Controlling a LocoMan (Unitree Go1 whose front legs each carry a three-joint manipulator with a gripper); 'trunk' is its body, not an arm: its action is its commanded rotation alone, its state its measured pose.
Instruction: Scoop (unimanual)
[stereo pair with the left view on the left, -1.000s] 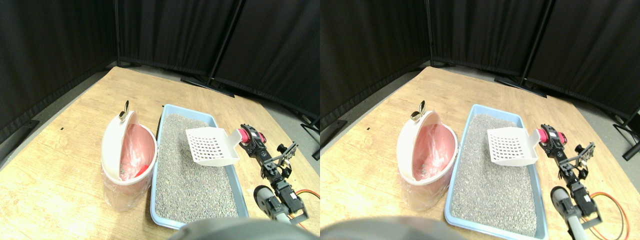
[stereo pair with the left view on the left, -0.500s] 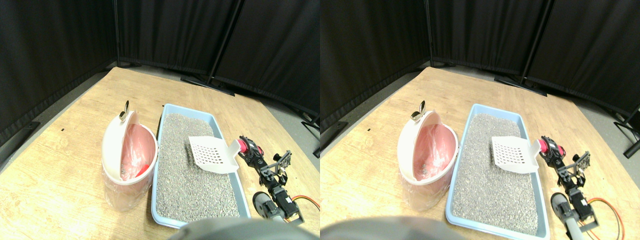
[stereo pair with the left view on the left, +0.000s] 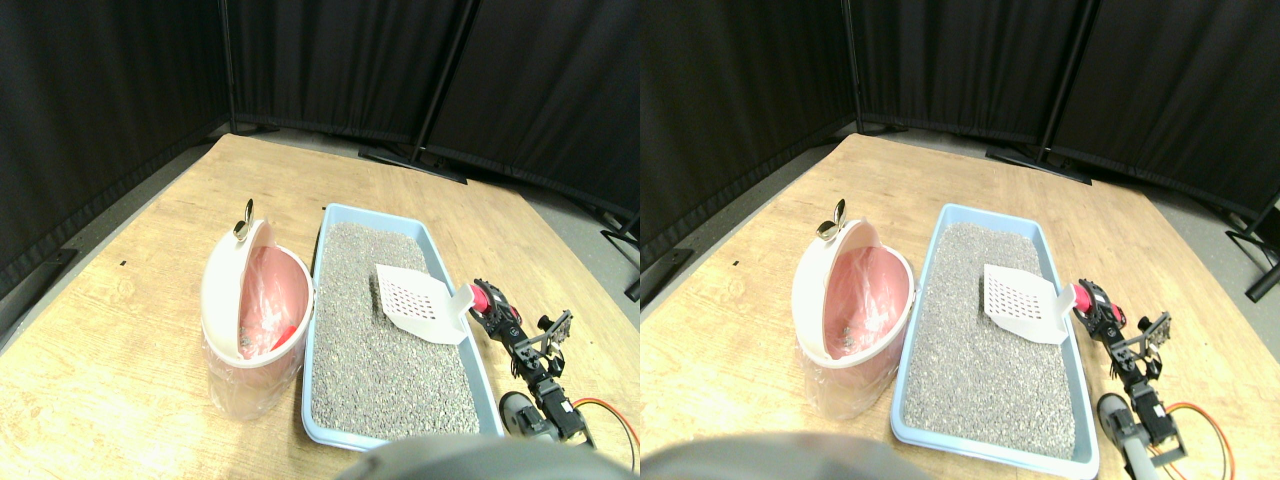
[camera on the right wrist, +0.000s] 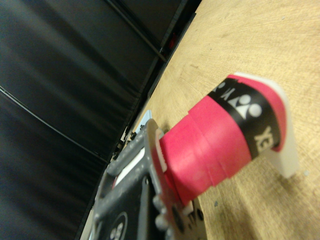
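A white slotted scoop (stereo pair with the left view on the left: 417, 303) lies low over the grey litter (stereo pair with the left view on the left: 380, 370) in the blue tray (stereo pair with the left view on the left: 375, 218), its front edge tipped down toward the litter. I cannot tell whether it touches. Its pink wrapped handle (stereo pair with the left view on the left: 481, 297) points toward the tray's right rim, and my right gripper (stereo pair with the left view on the left: 492, 310) is shut on it there. In the wrist view the pink handle (camera on the right wrist: 215, 145) with a black band fills the middle, rising from the dark jaw frame, wooden table behind it.
A white bin (stereo pair with the left view on the left: 225, 285) lined with a pink bag (stereo pair with the left view on the left: 268, 300) stands against the tray's left side, with something red (stereo pair with the left view on the left: 284, 338) inside. An orange cable (stereo pair with the left view on the left: 612, 416) loops at the lower right. Black curtains hang behind the wooden table.
My right arm has come down and the scoop with it, from held tilted above the litter to low over it, its front edge dipping. The view has shifted slightly.
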